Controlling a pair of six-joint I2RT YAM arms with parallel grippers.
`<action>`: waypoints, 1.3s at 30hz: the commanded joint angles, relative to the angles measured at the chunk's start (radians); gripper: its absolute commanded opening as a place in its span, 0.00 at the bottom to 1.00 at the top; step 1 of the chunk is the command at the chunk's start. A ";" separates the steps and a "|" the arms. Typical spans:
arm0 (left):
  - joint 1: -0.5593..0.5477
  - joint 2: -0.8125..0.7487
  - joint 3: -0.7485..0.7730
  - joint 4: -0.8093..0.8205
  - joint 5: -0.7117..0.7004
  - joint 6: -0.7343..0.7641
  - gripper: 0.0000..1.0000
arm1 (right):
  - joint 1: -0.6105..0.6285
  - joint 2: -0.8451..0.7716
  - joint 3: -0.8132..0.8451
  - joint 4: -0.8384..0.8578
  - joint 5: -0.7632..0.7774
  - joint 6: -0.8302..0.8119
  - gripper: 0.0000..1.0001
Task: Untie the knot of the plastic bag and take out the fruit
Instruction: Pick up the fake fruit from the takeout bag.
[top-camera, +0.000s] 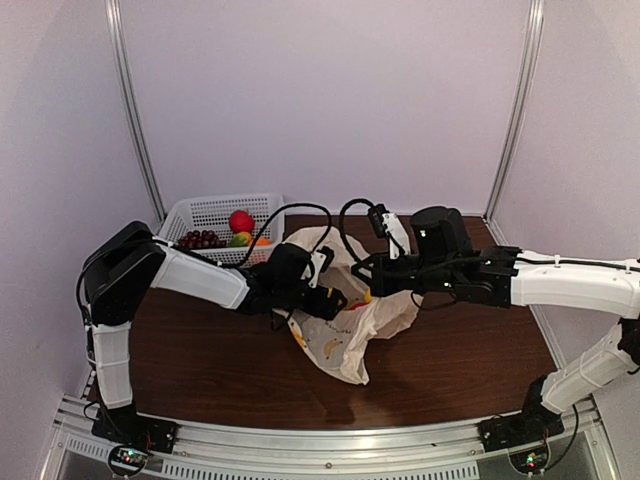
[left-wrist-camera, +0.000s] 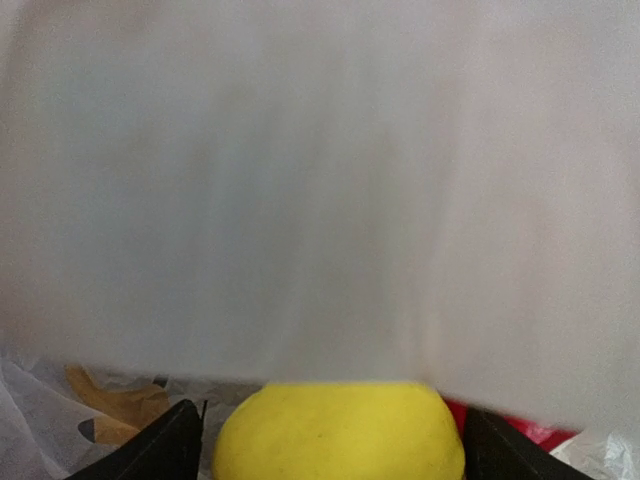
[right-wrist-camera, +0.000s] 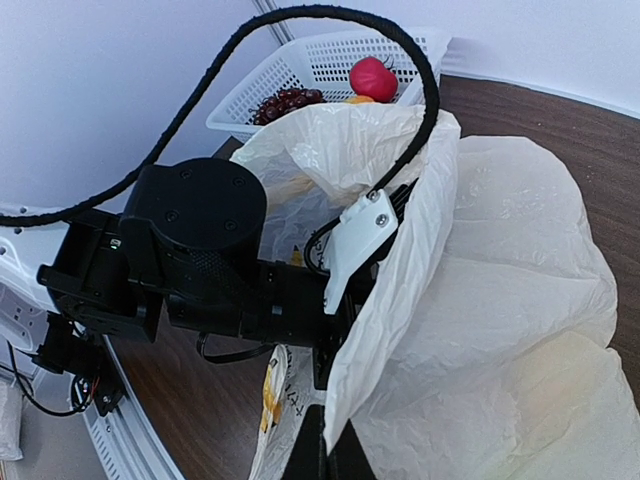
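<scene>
The plastic bag (top-camera: 345, 335) lies crumpled mid-table with its mouth held open; its knot is out of view. My right gripper (right-wrist-camera: 335, 445) is shut on the edge of the bag (right-wrist-camera: 500, 330) and holds it up. My left gripper (top-camera: 335, 300) reaches into the mouth. In the left wrist view its open fingers (left-wrist-camera: 160, 450) stand on either side of a yellow fruit (left-wrist-camera: 340, 430), very close to it. Blurred bag film (left-wrist-camera: 320, 180) fills the view above. A bit of red fruit (left-wrist-camera: 520, 432) shows to the right of the yellow one.
A white perforated basket (top-camera: 215, 212) stands at the back left, just behind the left arm. It holds a red fruit (top-camera: 241, 221), dark grapes (top-camera: 198, 240) and other fruit. The left arm's cable (right-wrist-camera: 300, 15) arches over the bag. Walls enclose the table.
</scene>
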 joint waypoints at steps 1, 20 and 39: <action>-0.002 0.018 0.006 0.005 -0.016 -0.017 0.86 | 0.000 -0.020 -0.009 0.023 -0.012 0.012 0.00; -0.003 -0.230 -0.110 0.053 0.088 -0.003 0.62 | 0.000 -0.029 -0.007 0.013 0.045 0.016 0.00; -0.011 -0.710 -0.320 -0.002 0.288 -0.076 0.61 | 0.000 -0.021 -0.011 0.043 0.052 0.033 0.00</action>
